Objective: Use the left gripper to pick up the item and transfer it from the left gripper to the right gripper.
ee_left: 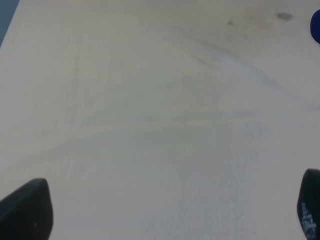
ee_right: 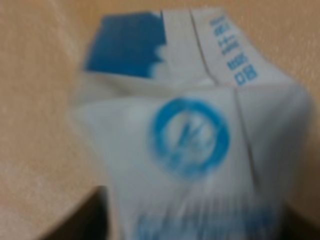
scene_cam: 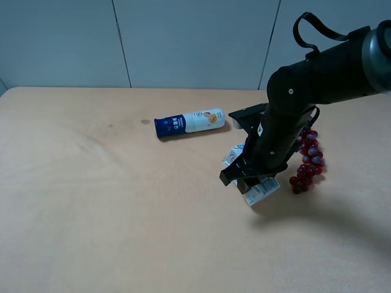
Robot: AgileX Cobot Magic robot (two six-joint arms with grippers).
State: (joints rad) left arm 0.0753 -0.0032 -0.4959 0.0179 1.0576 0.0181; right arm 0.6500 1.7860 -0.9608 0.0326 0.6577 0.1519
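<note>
Carton (scene_cam: pixel 261 190) is what I see pinched in the right gripper (scene_cam: pixel 252 183), lifted just off the desk (scene_cam: pixel 91 201), beside the red grapes (scene_cam: pixel 308 160) and below the lying white-and-blue bottle (scene_cam: pixel 189 122). Only my high camera gives that layout. My right wrist view fills with the same carton (ee_right: pixel 190 150), blurred, a blue ring on its white face, dark fingers (ee_right: pixel 85 217) at its sides. My left wrist view shows bare desk and the left gripper (ee_left: pixel 170 212), its fingers (ee_left: pixel 27 210) spread wide, holding nothing
</note>
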